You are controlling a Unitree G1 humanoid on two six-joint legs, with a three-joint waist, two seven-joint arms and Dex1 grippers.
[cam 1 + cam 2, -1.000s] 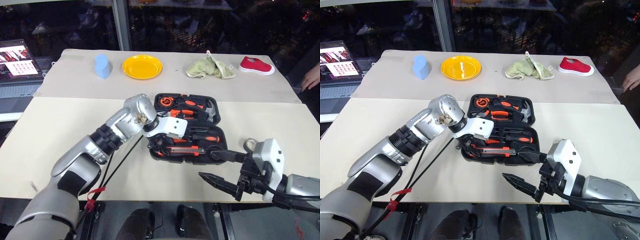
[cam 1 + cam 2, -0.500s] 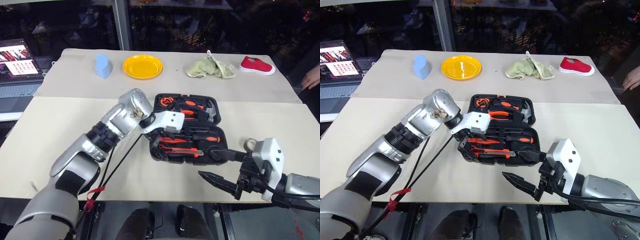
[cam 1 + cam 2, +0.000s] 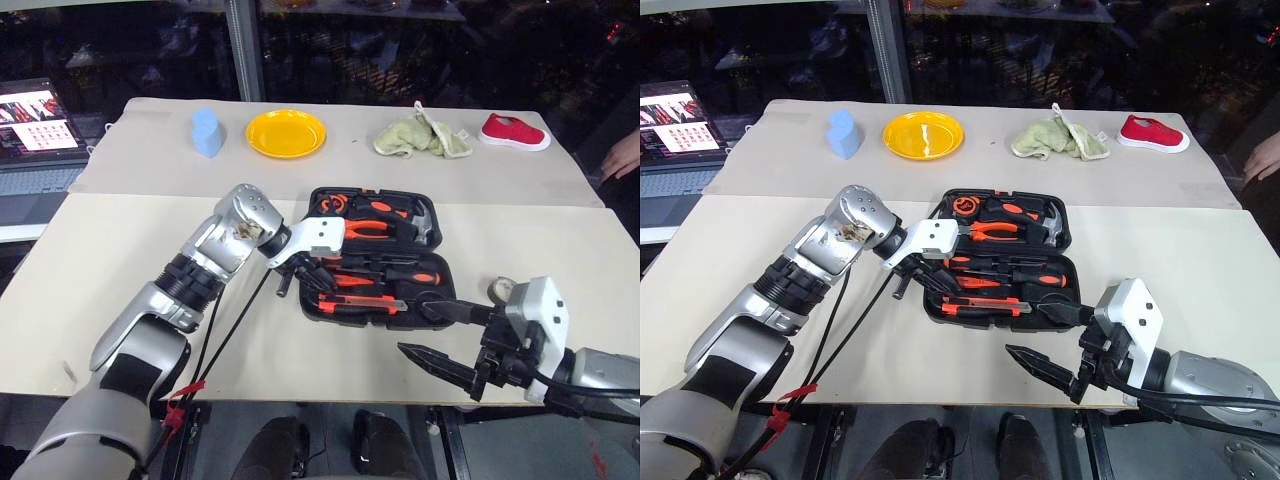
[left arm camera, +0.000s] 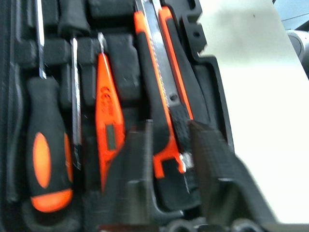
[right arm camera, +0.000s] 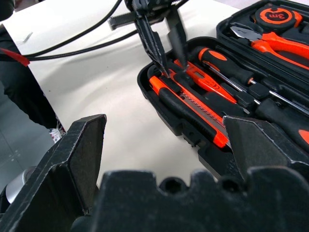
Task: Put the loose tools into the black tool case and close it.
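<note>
The black tool case lies open mid-table. In its near half sit the orange-and-black utility knife, a slim orange screwdriver and two black-and-orange screwdrivers. My left gripper hovers over the case's left end, just above the knife's end. Its fingers are drawn close together and hold nothing. My right gripper hangs wide open and empty at the case's near right corner. A small roll of tape stands on the table behind the right gripper.
Pliers, a hammer and a tape measure fill the case's far half. At the table's back are a blue block, a yellow plate, a green cloth and a red shoe. A laptop sits far left. A person's hand shows at the right edge.
My left gripper has drawn back leftward from over the tools to the case's left end, and its fingers have come together. The right arm has stayed still.
</note>
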